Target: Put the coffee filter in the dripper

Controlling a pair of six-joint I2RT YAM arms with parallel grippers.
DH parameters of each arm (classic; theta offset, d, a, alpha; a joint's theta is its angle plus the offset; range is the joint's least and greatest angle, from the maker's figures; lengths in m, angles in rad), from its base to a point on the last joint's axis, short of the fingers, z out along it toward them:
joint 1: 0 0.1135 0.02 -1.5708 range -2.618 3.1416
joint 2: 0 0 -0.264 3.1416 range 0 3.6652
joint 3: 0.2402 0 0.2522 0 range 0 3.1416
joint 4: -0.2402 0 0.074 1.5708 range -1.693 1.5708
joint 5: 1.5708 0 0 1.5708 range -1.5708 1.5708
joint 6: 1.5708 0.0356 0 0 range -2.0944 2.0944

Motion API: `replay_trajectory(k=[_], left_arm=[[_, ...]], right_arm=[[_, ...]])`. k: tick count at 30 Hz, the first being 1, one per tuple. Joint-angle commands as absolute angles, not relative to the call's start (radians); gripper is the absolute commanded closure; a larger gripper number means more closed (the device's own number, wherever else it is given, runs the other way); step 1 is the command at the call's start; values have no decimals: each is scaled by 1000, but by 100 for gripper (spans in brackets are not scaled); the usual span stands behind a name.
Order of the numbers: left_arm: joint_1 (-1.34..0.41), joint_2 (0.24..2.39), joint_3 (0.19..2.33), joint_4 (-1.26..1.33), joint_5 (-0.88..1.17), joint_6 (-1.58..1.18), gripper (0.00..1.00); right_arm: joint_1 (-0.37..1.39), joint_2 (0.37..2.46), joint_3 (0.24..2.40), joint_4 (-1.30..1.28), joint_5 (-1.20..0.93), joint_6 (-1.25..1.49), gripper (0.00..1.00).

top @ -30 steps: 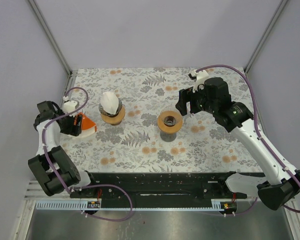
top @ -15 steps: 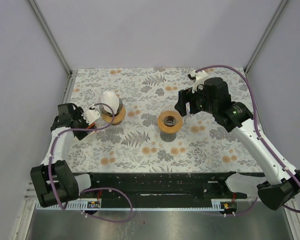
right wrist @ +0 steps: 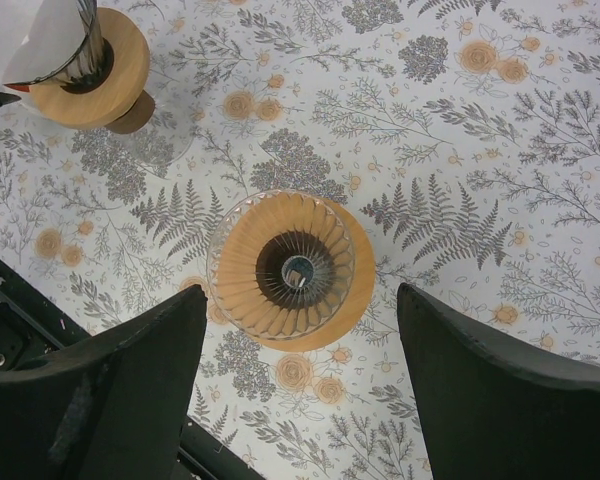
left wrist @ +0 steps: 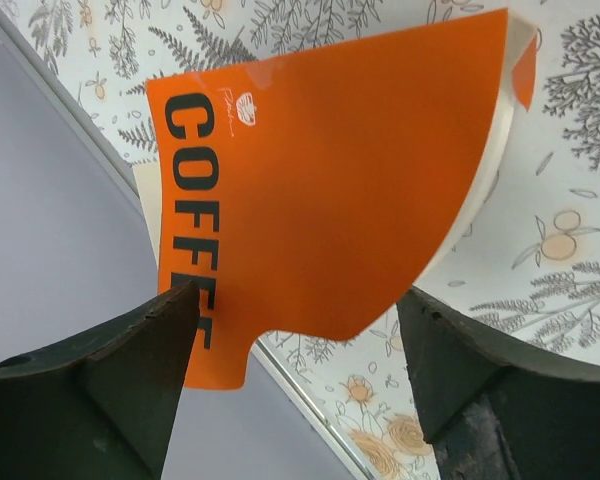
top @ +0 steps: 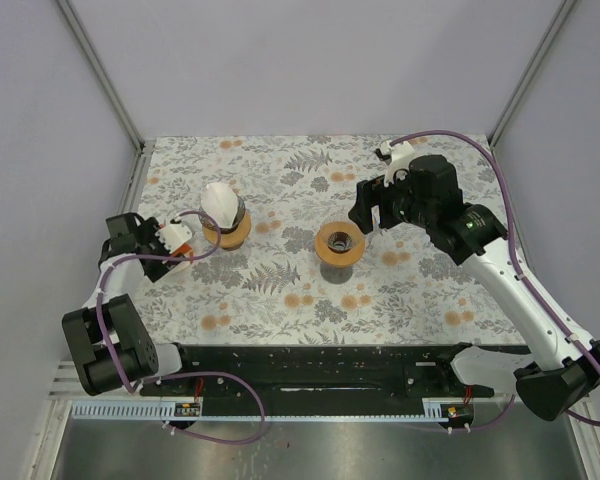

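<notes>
An empty glass dripper on a wooden ring stands mid-table. My right gripper hovers above it, open, its fingers on either side of it in the right wrist view. Further left, a white coffee filter sticks up out of a second dripper. An orange fan-shaped pack of filters marked COFFEE lies at the left table edge. My left gripper is right over it, open, its jaws wide on either side of the pack's narrow end.
The table's left edge rail and the grey side wall run close by the pack. The black rail with the arm bases lies along the near edge. Flowered cloth covers the table.
My left gripper has swung right, over the orange pack, and its jaws have widened. The right arm and both drippers have stayed put.
</notes>
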State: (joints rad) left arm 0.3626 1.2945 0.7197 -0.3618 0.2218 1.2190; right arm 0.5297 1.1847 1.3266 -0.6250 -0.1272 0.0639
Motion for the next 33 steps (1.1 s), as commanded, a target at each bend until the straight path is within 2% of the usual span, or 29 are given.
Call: replay_trajectory(k=[1, 8, 12, 18, 30, 33], left_arm=[[362, 1310, 680, -194, 285, 1227, 16], [341, 1321, 614, -23, 265, 1193, 16], [321, 1331, 585, 66, 239, 1181, 21], [311, 1324, 592, 60, 247, 1172, 53], [318, 1275, 623, -123, 193, 1195, 100], [322, 1246, 623, -147, 196, 1186, 100]], right_arm=[[537, 1184, 1339, -604, -169, 49, 15], [537, 1195, 1345, -609, -175, 45, 16], [537, 1204, 1348, -612, -178, 43, 15], [537, 1210, 1350, -615, -186, 40, 15], [537, 1216, 1351, -618, -204, 37, 15], [537, 1215, 1351, -620, -210, 37, 15]])
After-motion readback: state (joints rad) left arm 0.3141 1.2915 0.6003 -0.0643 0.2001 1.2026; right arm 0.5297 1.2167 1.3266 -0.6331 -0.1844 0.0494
